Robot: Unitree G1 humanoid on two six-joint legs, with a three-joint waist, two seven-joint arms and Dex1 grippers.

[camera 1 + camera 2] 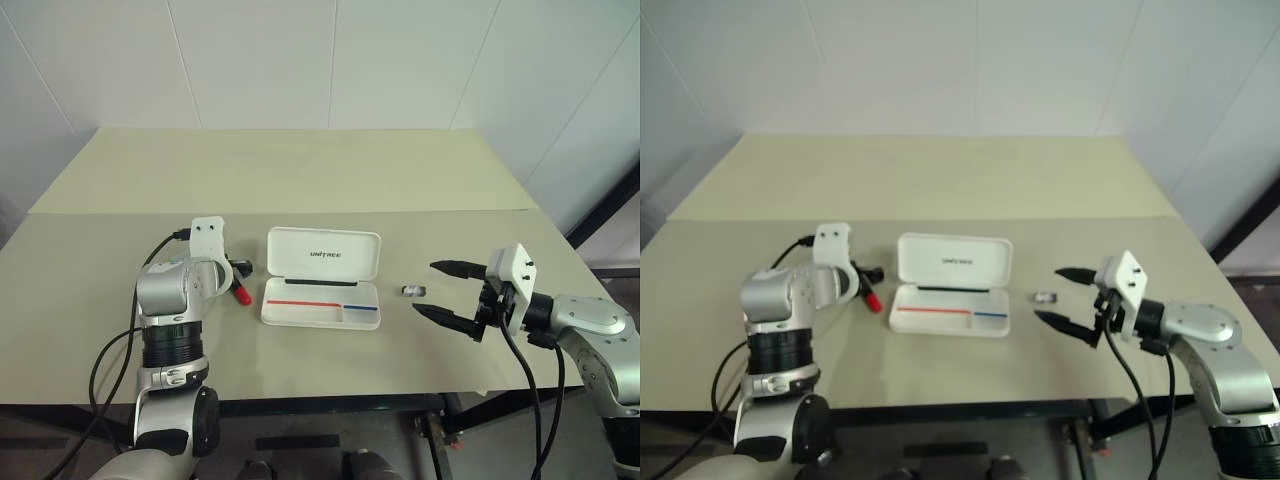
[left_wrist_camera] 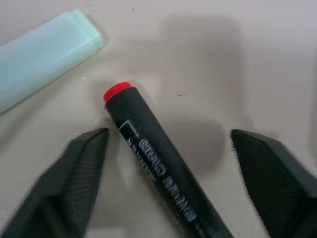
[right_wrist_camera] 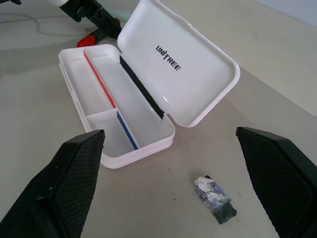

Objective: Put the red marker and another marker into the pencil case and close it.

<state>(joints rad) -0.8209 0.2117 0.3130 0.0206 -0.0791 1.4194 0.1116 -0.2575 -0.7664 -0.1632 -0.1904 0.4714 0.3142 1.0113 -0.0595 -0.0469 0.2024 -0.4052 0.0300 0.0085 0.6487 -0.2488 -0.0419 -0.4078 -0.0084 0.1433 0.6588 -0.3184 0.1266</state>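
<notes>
The pencil case point(image 1: 320, 322) lies open at the table's middle, its lid point(image 3: 188, 74) tipped back and its tray holding nothing. Left of it lies the red marker point(image 2: 148, 148), black-bodied with a red end point(image 1: 242, 295). My left gripper point(image 2: 169, 134) points down over it, open, with a finger on each side and neither touching. Just past the marker's red end lies another marker point(image 2: 44, 52), pale green with a translucent cap. My right gripper point(image 1: 424, 288) hovers open to the right of the case, holding nothing.
A small silvery block point(image 1: 413, 290) lies on the table between the case and my right gripper, also seen as a crumpled bit point(image 3: 214, 196). The beige table point(image 1: 300, 180) stretches bare behind the case to a white wall.
</notes>
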